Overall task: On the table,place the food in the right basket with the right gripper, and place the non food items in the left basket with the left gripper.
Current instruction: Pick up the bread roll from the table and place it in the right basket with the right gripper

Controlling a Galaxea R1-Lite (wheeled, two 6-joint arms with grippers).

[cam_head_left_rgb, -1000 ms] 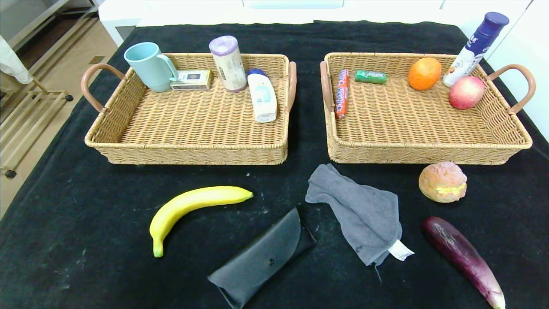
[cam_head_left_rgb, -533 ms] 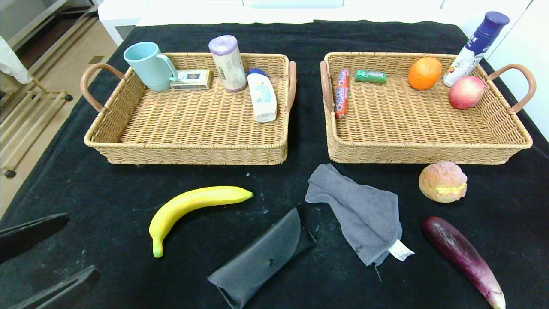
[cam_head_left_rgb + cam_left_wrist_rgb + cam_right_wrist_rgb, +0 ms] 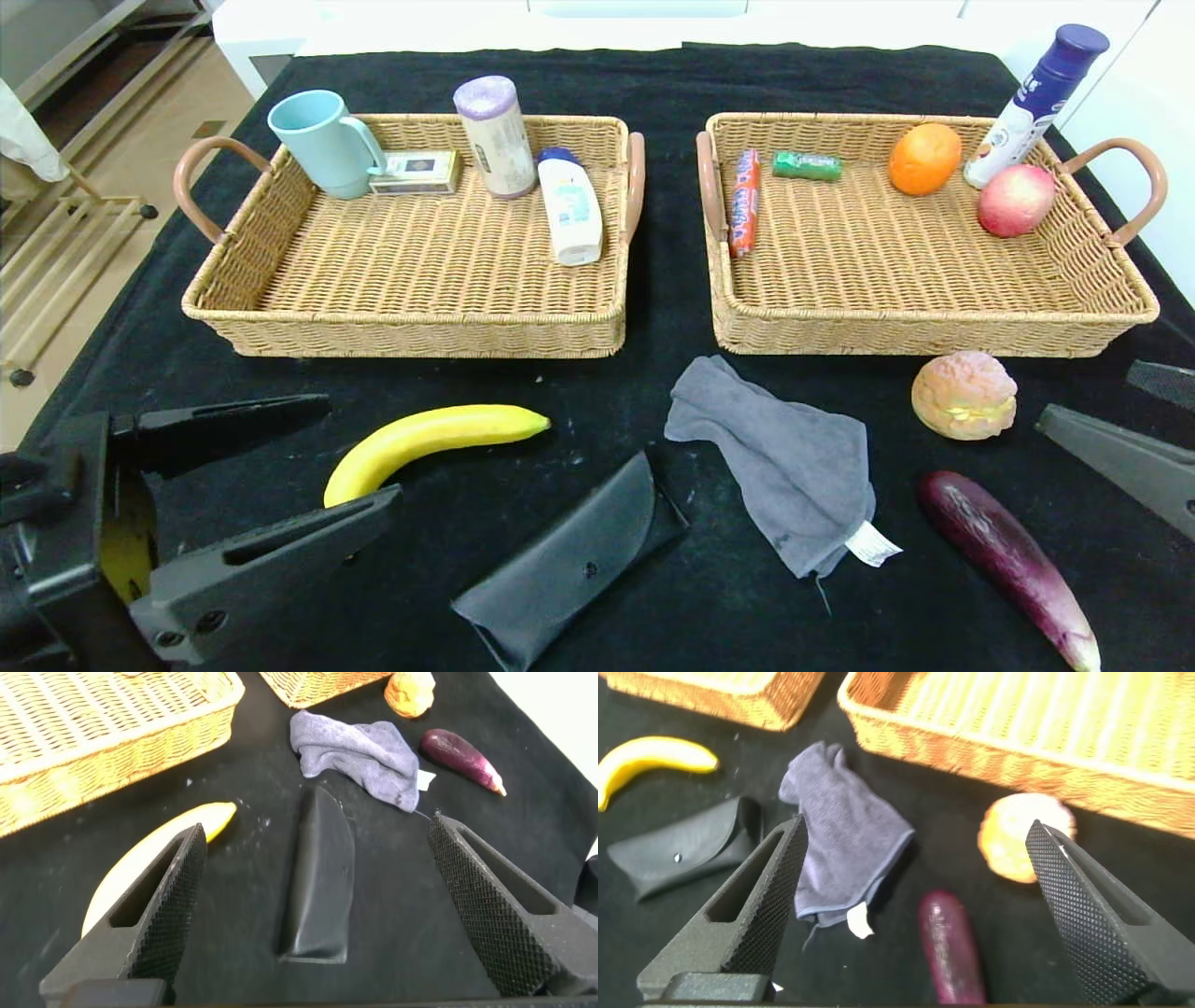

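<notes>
Now the left gripper point(image 3: 359, 453), lower left, hangs spread wide over the banana point(image 3: 434, 441); right gripper point(image 3: 915, 873), at the right edge, gapes beside the burger point(image 3: 963, 395) and eggplant point(image 3: 1004, 560)

Lighting even and bright, from overhead; diffuse. Shadows short and soft: thin dark band under the front walls of both baskets point(image 3: 411, 336), faint one beneath the grey cloth point(image 3: 784, 467). Black tablecloth point(image 3: 597, 79) absorbs light; dust specks show pale on it. White surfaces at 12 and 2 o'clock in head view overexposed. Mild gloss on the banana point(image 3: 439, 439) and eggplant point(image 3: 1008, 551). Head view sharp. Right wrist view soft, motion-blurred; bun point(image 3: 1025, 837) smeared. Left wrist view: near fingers point(image 3: 159, 910) slightly out of focus.
</notes>
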